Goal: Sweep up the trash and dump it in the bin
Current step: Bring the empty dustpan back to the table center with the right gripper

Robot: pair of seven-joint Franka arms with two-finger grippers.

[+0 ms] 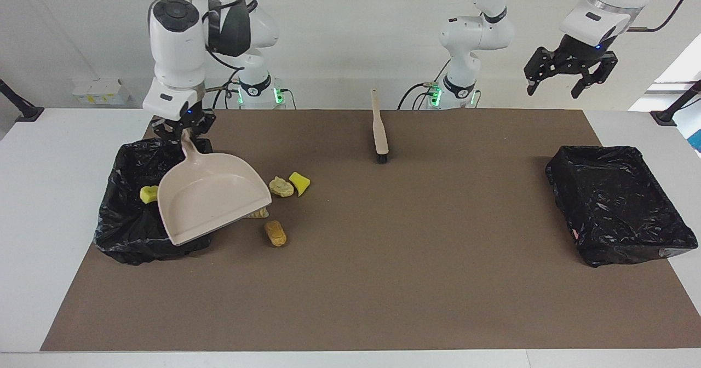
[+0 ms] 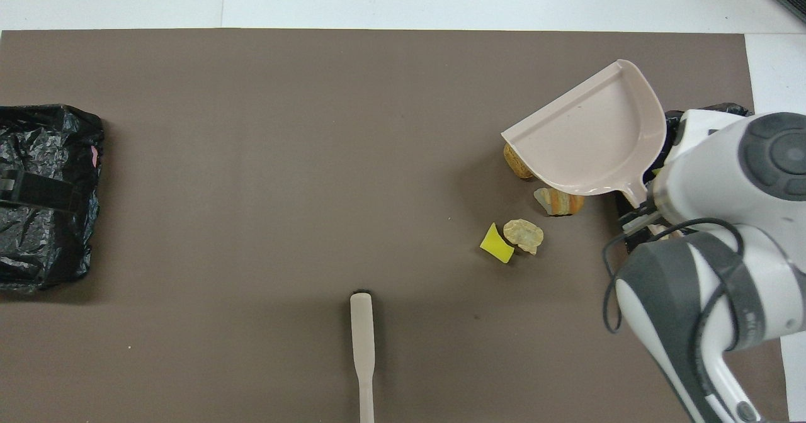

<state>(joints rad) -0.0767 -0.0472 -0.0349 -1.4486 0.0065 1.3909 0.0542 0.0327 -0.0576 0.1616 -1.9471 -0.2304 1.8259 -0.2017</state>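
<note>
My right gripper (image 1: pixel 183 132) is shut on the handle of the beige dustpan (image 1: pixel 211 195), which is raised and tilted, partly over the black-lined bin (image 1: pixel 123 220) at the right arm's end. The pan (image 2: pixel 592 140) looks empty. Yellow and tan trash pieces lie in that bin. On the mat beside the pan lie a yellow chunk (image 1: pixel 299 183) (image 2: pixel 497 243), a tan piece (image 1: pixel 281 187) (image 2: pixel 524 235), a striped tan piece (image 1: pixel 257 213) (image 2: pixel 560 201) half under the pan, and a brown pastry bit (image 1: pixel 275 233) (image 2: pixel 517 162). My left gripper (image 1: pixel 554 90) is open and empty, high over the left arm's end.
The beige brush (image 1: pixel 379 132) (image 2: pixel 362 347) lies on the brown mat (image 1: pixel 383 280) near the robots, at the middle. A second black-lined bin (image 1: pixel 616 203) (image 2: pixel 44 196) stands at the left arm's end. The left arm waits.
</note>
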